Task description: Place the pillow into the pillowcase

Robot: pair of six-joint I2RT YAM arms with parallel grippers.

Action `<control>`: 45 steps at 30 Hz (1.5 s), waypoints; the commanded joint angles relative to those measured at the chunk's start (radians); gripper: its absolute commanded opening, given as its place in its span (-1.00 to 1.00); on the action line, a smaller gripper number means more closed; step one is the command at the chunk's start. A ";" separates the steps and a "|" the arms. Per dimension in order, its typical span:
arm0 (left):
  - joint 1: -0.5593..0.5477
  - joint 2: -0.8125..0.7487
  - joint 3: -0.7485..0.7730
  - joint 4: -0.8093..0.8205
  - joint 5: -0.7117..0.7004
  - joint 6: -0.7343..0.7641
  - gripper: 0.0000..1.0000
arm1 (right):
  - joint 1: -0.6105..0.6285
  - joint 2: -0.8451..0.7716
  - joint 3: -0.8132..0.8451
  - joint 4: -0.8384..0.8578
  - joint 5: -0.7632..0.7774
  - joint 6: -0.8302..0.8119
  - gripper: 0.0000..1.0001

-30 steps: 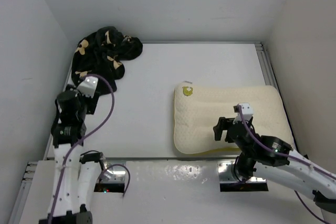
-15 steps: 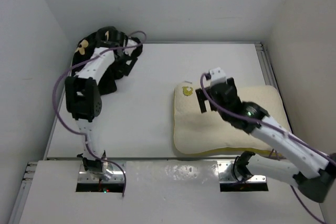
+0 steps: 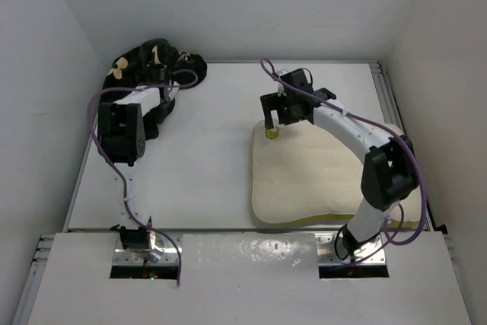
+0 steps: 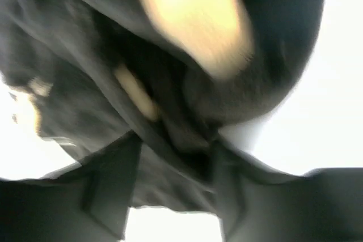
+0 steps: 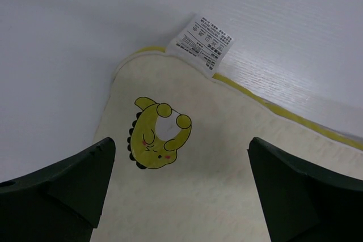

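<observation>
The black pillowcase (image 3: 148,58) with tan flowers lies crumpled in the far left corner. My left gripper (image 3: 172,84) reaches into its right side. In the left wrist view, blurred black fabric (image 4: 170,83) fills the gap between the half-narrowed fingers (image 4: 110,194); whether they pinch it is unclear. The cream pillow (image 3: 327,180) lies flat at the right. My right gripper (image 3: 275,117) hovers open over the pillow's far left corner. The yellow-green logo (image 5: 156,134) shows between its fingers (image 5: 79,179), and the white tag (image 5: 201,43) pokes out past the corner.
White walls close in the table (image 3: 221,150) on the left, back and right. A metal rail (image 3: 384,93) runs along the right edge beside the pillow. Purple cables loop off both arms.
Both arms swung farther out over the table. The left went to the pillowcase and its jaws narrowed onto fabric. The right went across the pillow to its far left corner and stayed open.
</observation>
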 commanded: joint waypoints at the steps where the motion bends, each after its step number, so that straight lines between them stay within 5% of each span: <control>1: -0.011 -0.125 -0.187 0.028 0.115 0.109 -0.80 | -0.021 -0.027 0.070 0.043 -0.069 0.025 0.96; 2: -0.011 -0.157 -0.292 0.031 0.144 0.142 -1.00 | -0.019 -0.027 0.075 0.047 -0.069 0.027 0.96; 8: 0.116 -0.640 -0.626 -0.235 0.431 0.701 -1.00 | -0.010 -0.059 0.032 0.151 -0.109 0.036 0.96; 11: 0.213 -0.898 -0.771 -0.352 0.346 1.003 -1.00 | -0.016 -0.070 0.001 0.207 -0.143 0.067 0.96; 15: 0.294 -1.103 -0.833 -0.349 0.353 1.165 -0.98 | -0.010 -0.068 -0.002 0.213 -0.148 0.082 0.96; 18: 0.288 -1.038 -0.703 -0.255 0.513 0.976 0.25 | -0.015 -0.071 0.004 0.207 -0.157 0.067 0.97; 19: 0.282 -1.006 -0.654 -0.210 0.559 0.746 0.89 | -0.019 -0.070 -0.002 0.208 -0.161 0.047 0.97; 20: 0.277 -0.967 -0.537 -0.170 0.625 0.623 0.99 | -0.022 -0.071 -0.002 0.210 -0.164 0.041 0.97; 21: 0.256 -0.858 -0.473 -0.112 0.649 0.420 0.99 | -0.033 -0.064 0.003 0.208 -0.164 0.035 0.97; 25: 0.154 -0.461 -0.018 -0.035 0.677 0.094 0.99 | -0.084 -0.001 0.061 0.182 -0.195 0.061 0.97; 33: -0.006 0.141 0.619 0.040 0.434 -0.085 0.99 | -0.140 0.078 0.145 0.126 -0.163 0.090 0.97; 40: -0.074 0.282 0.514 0.203 0.284 -0.007 0.98 | -0.154 0.107 0.155 0.072 -0.132 0.102 0.96; 43: -0.069 0.267 0.447 0.189 0.304 0.016 0.48 | -0.154 0.088 0.147 0.081 -0.123 0.110 0.96; 44: -0.069 0.238 0.419 0.187 0.310 0.025 0.06 | -0.154 0.062 0.130 0.087 -0.125 0.116 0.96; 45: -0.069 0.223 0.390 0.187 0.313 0.048 -0.08 | -0.154 0.047 0.115 0.096 -0.123 0.121 0.96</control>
